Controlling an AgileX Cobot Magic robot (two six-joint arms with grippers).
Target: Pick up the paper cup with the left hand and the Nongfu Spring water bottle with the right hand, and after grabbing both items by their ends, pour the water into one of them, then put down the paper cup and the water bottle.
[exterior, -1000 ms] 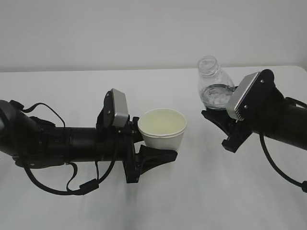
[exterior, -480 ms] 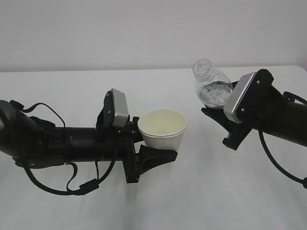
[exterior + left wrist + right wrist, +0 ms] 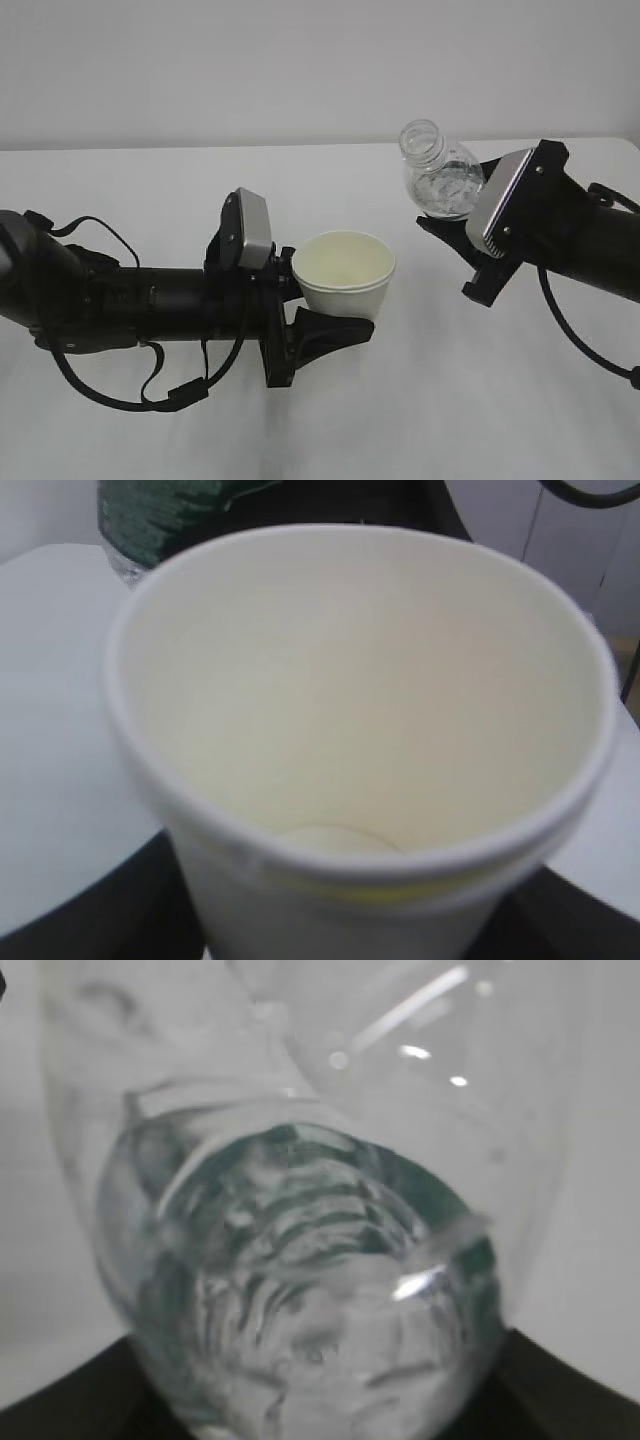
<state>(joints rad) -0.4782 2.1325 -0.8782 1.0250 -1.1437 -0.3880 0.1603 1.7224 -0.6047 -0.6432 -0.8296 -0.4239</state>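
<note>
The off-white paper cup is held upright above the table near the centre, my left gripper shut on its lower part. Its inside looks empty and dry. To its right, the clear Nongfu Spring water bottle is held in the air, my right gripper shut on its lower end. The bottle leans with its open mouth up and toward the left. Water sits in its lower part. The bottle's mouth is higher than the cup and to its right, apart from it.
A white table lies beneath both arms, with a plain white wall behind. The left arm's cables hang low near the tabletop. The bottle's greenish lower part shows past the cup's rim in the left wrist view.
The right gripper has tipped the bottle further left, its mouth shifting left and slightly up. The left arm and cup have edged slightly right and down.
</note>
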